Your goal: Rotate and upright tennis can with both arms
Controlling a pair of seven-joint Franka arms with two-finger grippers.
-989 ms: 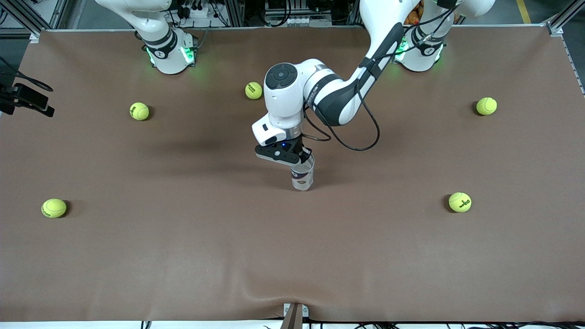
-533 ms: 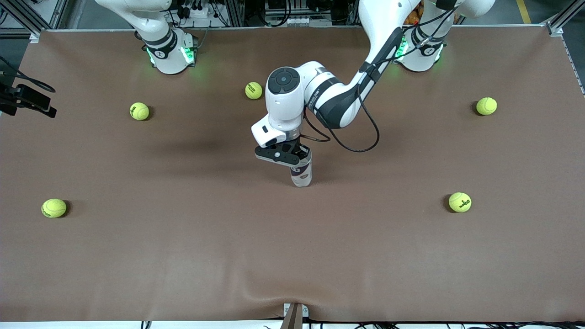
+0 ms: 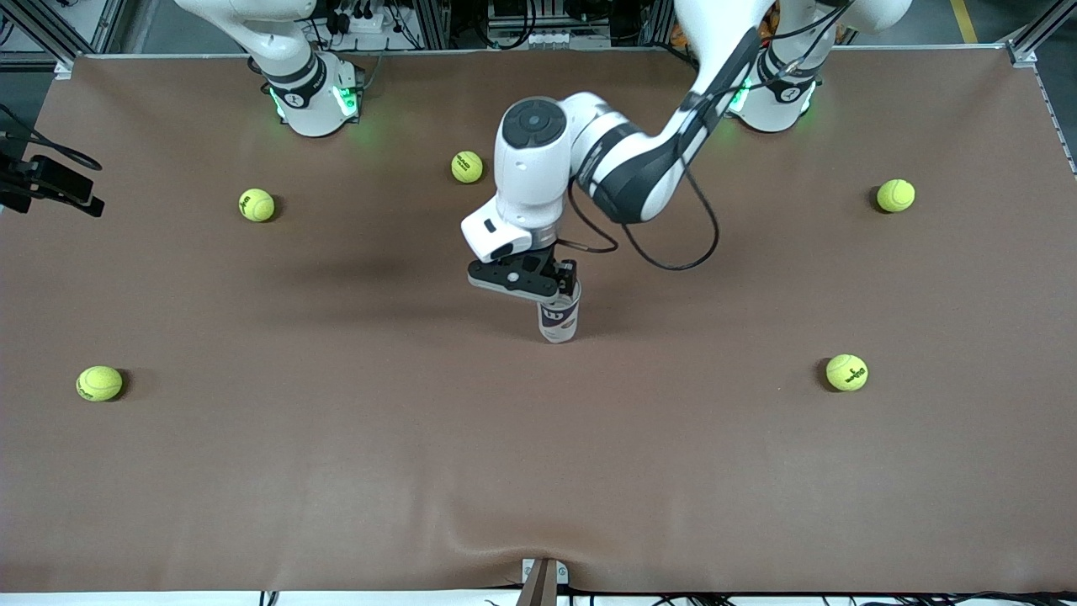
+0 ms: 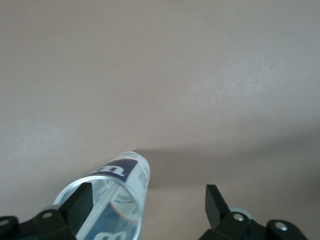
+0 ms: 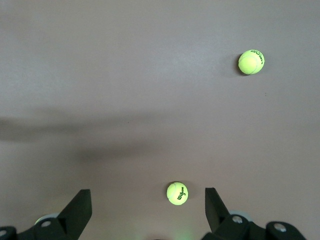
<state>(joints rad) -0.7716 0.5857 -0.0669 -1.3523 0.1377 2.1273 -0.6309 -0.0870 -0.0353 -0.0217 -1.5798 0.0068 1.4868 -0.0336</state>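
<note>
The tennis can (image 3: 559, 318) stands upright on the brown tabletop (image 3: 538, 471) near its middle, open silvery rim upward and base resting on the surface. The left claw (image 3: 551, 284) is positioned directly over the can's mouth; in the left wrist view the left claw (image 4: 145, 207) has its fingers spread wide, with one finger (image 4: 79, 206) overlapping the rim of the tennis can (image 4: 120, 195) and the other finger (image 4: 216, 206) well apart from it over bare tabletop. The spread exceeds the can's width, and nothing is clamped between the fingers; whether the one finger touches the rim cannot be determined. The right claw (image 5: 146, 207) is raised high above the tabletop with the right arm waiting at its end; its fingers are likewise spread wide and hold nothing. Below the right claw, one tennis ball (image 5: 177, 193) lies between the two fingers as seen in the right wrist view, and a second tennis ball (image 5: 251, 62) lies well apart from it. In the front view, five tennis balls are scattered on the tabletop around the left claw, the nearest (image 3: 467, 166) lying toward the robot bases from it.
</note>
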